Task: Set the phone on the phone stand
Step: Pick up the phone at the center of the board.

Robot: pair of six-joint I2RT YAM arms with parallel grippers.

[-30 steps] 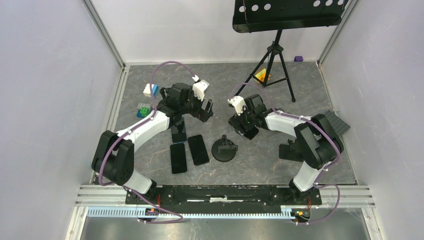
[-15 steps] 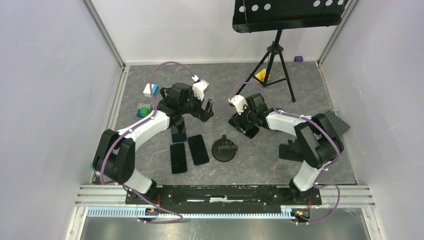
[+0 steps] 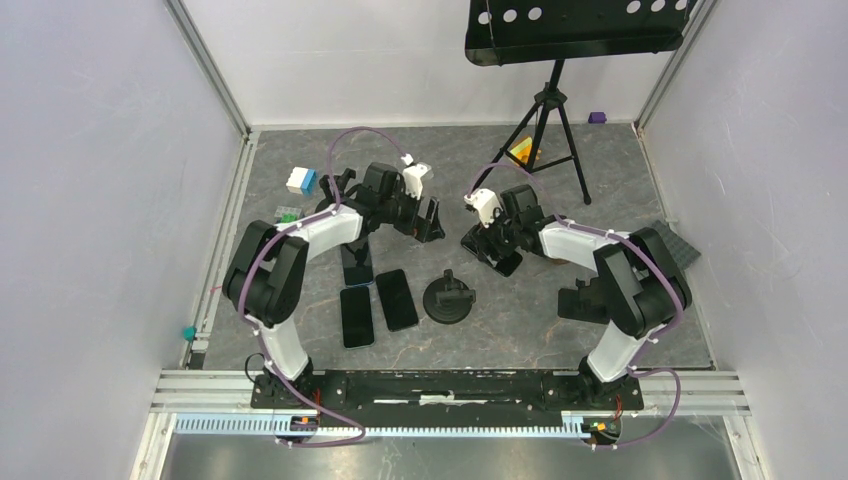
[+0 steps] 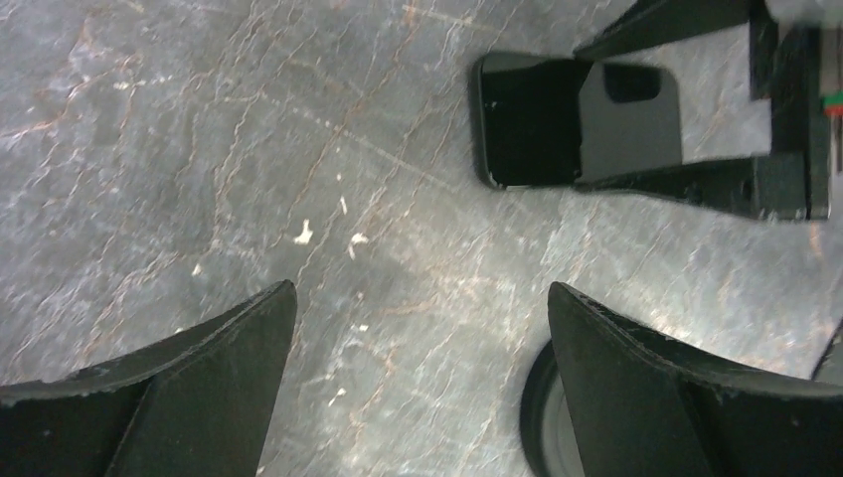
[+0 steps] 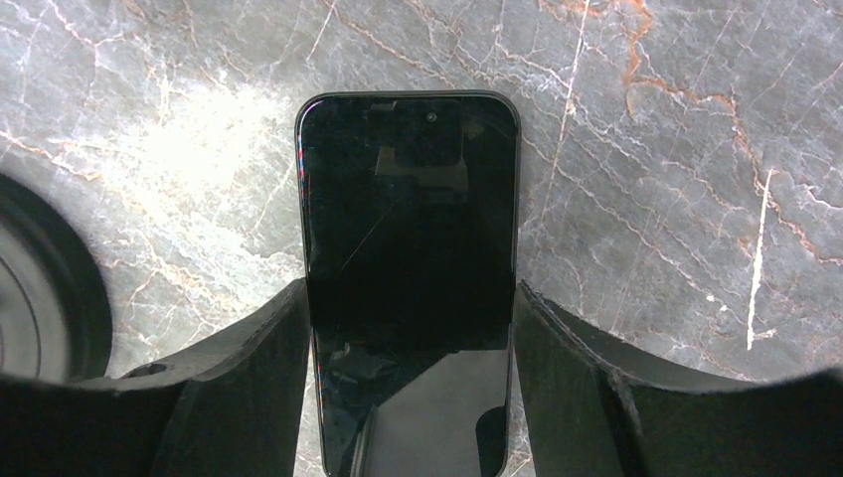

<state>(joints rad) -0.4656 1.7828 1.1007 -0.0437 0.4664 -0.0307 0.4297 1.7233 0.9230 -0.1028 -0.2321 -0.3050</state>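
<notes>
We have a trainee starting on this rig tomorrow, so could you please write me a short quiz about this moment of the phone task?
1. True or false: the left hand grips a phone.
2. Where is the phone nearest the right hand? A) on the phone stand; B) between that hand's fingers; C) in the left hand.
3. Short answer: what rests on the phone stand?

Key: 1 false, it is open and empty; 2 B; 3 nothing.
</notes>
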